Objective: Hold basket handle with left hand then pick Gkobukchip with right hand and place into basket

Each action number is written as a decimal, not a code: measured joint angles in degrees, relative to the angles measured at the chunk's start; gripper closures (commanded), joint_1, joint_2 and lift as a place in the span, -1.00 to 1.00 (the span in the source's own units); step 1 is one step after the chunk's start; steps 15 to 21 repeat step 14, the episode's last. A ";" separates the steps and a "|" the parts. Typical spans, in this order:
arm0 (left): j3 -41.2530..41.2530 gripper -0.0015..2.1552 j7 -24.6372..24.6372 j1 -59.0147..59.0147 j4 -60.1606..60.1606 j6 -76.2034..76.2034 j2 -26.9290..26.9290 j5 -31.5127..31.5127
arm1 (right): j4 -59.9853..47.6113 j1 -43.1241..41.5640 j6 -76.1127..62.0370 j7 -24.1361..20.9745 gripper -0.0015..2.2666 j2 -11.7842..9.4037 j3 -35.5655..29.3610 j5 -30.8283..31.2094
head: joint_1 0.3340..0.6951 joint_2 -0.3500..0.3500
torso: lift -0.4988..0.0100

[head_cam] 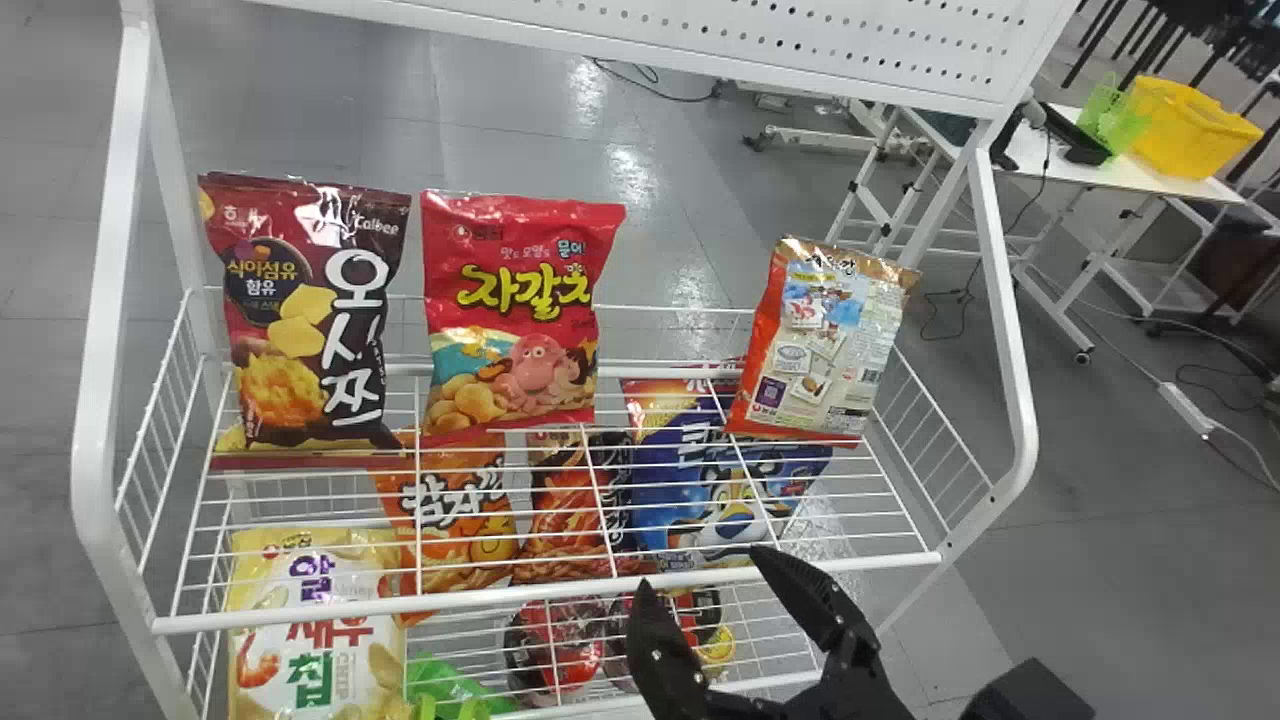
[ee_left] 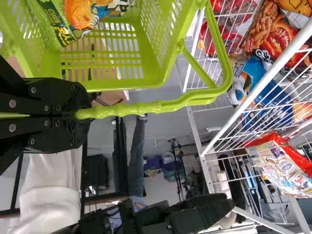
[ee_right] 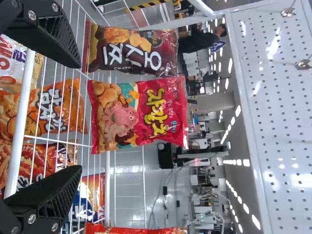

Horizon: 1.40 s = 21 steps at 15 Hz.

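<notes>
The right gripper (head_cam: pixel 700 567) has its two black fingers spread apart before a white wire rack (ee_right: pixel 20 122). A red snack bag (ee_right: pixel 139 114) with a pink octopus stands upright near a dark brown chip bag (ee_right: pixel 131 51). An orange bag (ee_right: pixel 51 107) shows through the wires; a white perforated panel (ee_right: pixel 282 126) is above.

a maroon foil snack bag (head_cam: pixel 300 320) with white lettering stands upright on a white metal wire rack (head_cam: pixel 98 400), beside a red octopus-printed bag (head_cam: pixel 515 320). beyond: yellow plastic tub (head_cam: pixel 1190 130), white table (head_cam: pixel 1040 157).
</notes>
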 measured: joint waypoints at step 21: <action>2.02 0.67 -1.34 0.09 0.59 0.00 0.06 0.60 | -0.58 2.05 -6.67 -1.49 -0.93 -0.16 -0.23 0.96 | 1.00 -1.00 | 0.83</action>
